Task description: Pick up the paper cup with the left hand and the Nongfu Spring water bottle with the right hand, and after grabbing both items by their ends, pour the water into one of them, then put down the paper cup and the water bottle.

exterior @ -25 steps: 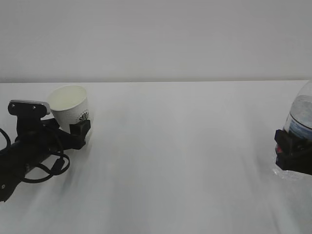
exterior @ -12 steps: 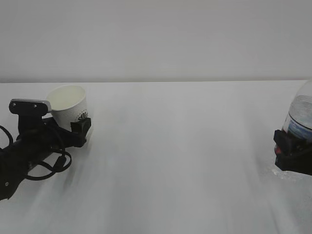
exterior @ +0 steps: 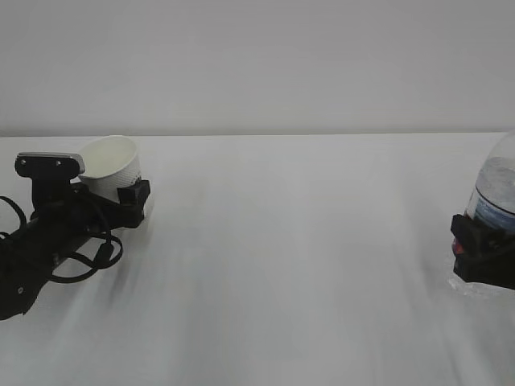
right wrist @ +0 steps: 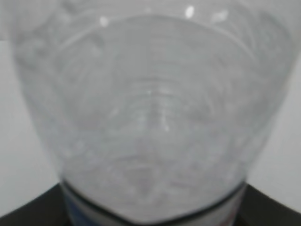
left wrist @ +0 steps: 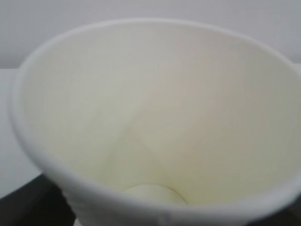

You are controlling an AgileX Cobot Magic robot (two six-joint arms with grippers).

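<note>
Exterior view: white table (exterior: 306, 265) runs to a pale wall; the action sits at the two side edges of the frame.
Paper cup: paper cup (exterior: 114, 167) at the left edge, tilted, its mouth tipped toward the left and up, its lower half hidden behind black fingers.
Left hand: left hand (exterior: 121, 197) lies low at lower left, cables looping under it, grey plate on top; jaws stand wide apart around the cup's base, and contact with the cup wall is hard to make out.
Left wrist view: cup mouth fills the frame, pale interior and small round bottom showing; rim cut off at the right edge, dark gripper parts only in the bottom corners.
Water bottle: Nongfu Spring water bottle (exterior: 497, 189) at the right edge, sliced off by the frame, neck not in view.
Right hand: right hand (exterior: 481, 249) clamps the bottle around its label, mostly cut off at the frame edge.
Right wrist view: blurred clear plastic close up, label edge at the bottom; water level impossible to read.
</note>
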